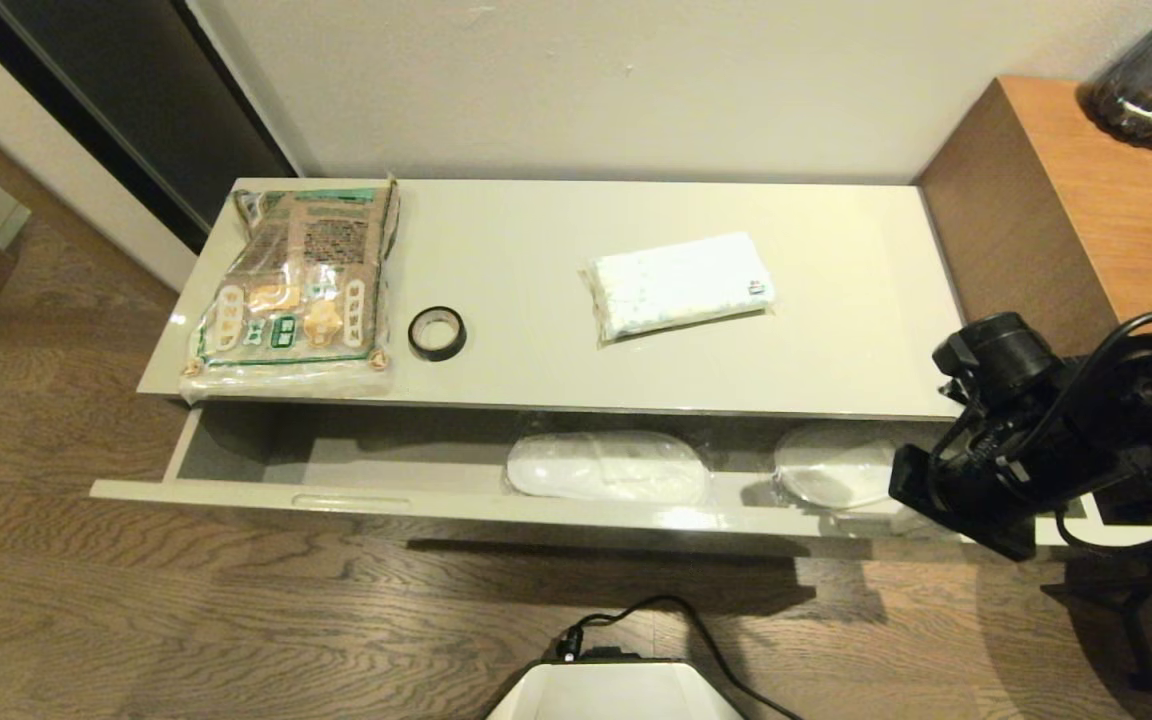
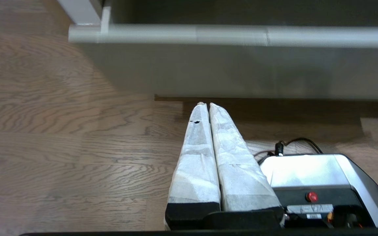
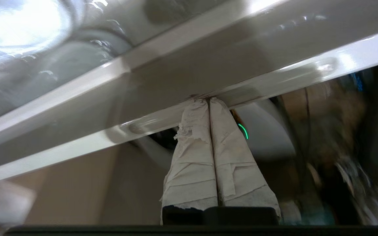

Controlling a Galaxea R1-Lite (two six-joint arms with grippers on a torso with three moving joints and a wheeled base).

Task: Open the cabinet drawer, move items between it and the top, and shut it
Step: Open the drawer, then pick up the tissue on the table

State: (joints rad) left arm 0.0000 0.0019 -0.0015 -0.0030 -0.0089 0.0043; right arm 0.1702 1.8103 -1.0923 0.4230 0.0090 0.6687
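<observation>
The cabinet drawer (image 1: 386,497) stands pulled partly out below the cream-white top (image 1: 536,300). On the top lie the brown-and-green packet (image 1: 296,285) at the left, the black tape roll (image 1: 436,333) beside it, and the white soft pack (image 1: 681,285) right of centre. My right gripper (image 3: 208,101) is shut, its taped fingertips pressed against the glossy edge of the drawer front (image 3: 182,78) near the drawer's right end; its black body (image 1: 976,490) shows in the head view. My left gripper (image 2: 206,105) is shut on nothing, low over the floor before the drawer front (image 2: 241,68).
Inside the drawer lie white slippers in clear plastic (image 1: 606,468) and a second wrapped one (image 1: 836,465). A taller brown wooden unit (image 1: 1066,200) with a dark glass vase (image 1: 1151,80) stands at the right. My own base (image 1: 616,695) is on the wood floor before the cabinet.
</observation>
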